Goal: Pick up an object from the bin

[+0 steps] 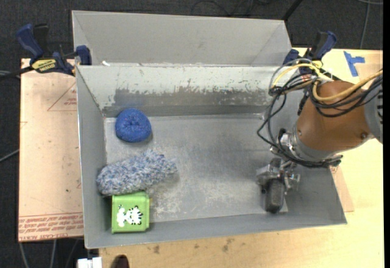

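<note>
My gripper (278,180) hangs low over the bin's floor near the front right corner, under the orange wrist cover. A dark grey oblong shape (274,198) sits right below it, against the floor. I cannot tell whether that shape is part of the gripper or a loose thing. The loose things I can name all lie far off, on the left side of the bin.
A round blue ball (133,125) lies at the back left. In front of it is a fuzzy blue-and-white knitted piece (135,173), and a green block with a white animal picture (130,213) sits in the front left corner. Cables loop above the wrist.
</note>
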